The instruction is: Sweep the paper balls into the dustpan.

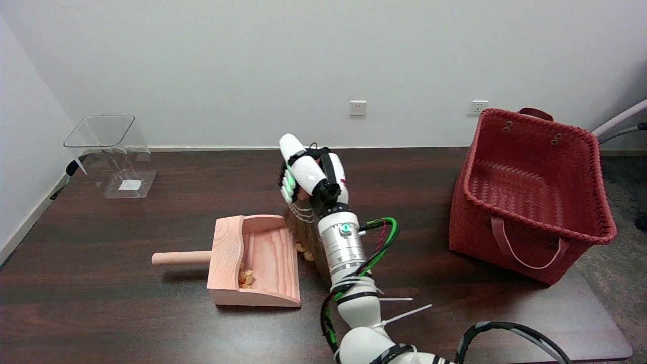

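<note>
The right hand (311,174) sits near the middle of a dark desk (101,313), its fingers wrapped around the top of a small brush (302,222). The brush hangs below the hand with its brown bristles pointing down to the desk, held roughly upright, probably so the bristles can drag along the surface. The white arm reaches in from the near right and hides part of the brush.

Just left of the bristles lies a wooden dustpan (255,263). Its open mouth faces right, toward the brush, and its round handle sticks out to the left, so anything pushed leftward should slide straight in. One yellowish paper ball (246,278) already rests inside the pan near its back wall. Another ball (305,251) lies on the desk right at the pan's mouth, touching or almost touching the bristles. It seems the sweep is partly done, with this last visible ball needing a short push to the left. Whether more balls hide behind the arm cannot be told.

Farther out, a clear plastic bin (108,154) stands at the far left corner of the desk. A red woven basket (530,202) with pink handles stands at the right edge, well apart from the pan. Two wall sockets (358,107) show on the white wall behind.
</note>
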You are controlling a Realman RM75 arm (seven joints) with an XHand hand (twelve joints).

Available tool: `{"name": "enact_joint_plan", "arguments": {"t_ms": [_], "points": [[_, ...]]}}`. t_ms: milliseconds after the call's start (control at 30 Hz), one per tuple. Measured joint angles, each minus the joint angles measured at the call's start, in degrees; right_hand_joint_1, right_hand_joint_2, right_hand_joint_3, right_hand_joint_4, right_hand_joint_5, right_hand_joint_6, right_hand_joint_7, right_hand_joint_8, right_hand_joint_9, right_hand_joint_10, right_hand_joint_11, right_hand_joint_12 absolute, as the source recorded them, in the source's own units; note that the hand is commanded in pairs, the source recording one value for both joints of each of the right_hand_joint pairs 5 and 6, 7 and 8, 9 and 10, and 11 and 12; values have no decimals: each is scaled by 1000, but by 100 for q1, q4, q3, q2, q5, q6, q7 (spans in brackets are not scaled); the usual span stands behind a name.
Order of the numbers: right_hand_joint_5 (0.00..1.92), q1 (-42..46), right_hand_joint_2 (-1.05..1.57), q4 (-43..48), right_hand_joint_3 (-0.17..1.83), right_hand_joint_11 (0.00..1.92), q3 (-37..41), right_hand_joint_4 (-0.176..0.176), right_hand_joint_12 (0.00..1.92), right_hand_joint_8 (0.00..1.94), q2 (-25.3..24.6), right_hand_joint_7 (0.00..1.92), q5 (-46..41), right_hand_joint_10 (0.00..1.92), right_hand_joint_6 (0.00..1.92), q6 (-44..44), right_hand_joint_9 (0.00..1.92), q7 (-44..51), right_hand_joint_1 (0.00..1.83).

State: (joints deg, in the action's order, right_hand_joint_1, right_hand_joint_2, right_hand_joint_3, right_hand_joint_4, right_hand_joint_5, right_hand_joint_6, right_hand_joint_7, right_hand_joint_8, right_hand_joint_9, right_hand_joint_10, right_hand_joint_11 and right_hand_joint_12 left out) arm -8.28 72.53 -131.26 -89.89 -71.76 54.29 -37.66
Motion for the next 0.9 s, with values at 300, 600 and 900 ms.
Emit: {"name": "enact_joint_plan", "arguments": {"t_ms": [300,600,900], "points": [[1920,40,1571,182,234,1920,-89,0,1920,1920,-427,1920,-146,1920,1920,-5,1920,-253,725],[1920,78,1571,315,142,1920,-159,0,1920,1920,-710,1920,-150,1920,1920,129,1920,-428,756],[1920,138,1571,742,147,1920,-179,0,1920,1920,-704,1920,-6,1920,1920,265,1920,281,780]]}}
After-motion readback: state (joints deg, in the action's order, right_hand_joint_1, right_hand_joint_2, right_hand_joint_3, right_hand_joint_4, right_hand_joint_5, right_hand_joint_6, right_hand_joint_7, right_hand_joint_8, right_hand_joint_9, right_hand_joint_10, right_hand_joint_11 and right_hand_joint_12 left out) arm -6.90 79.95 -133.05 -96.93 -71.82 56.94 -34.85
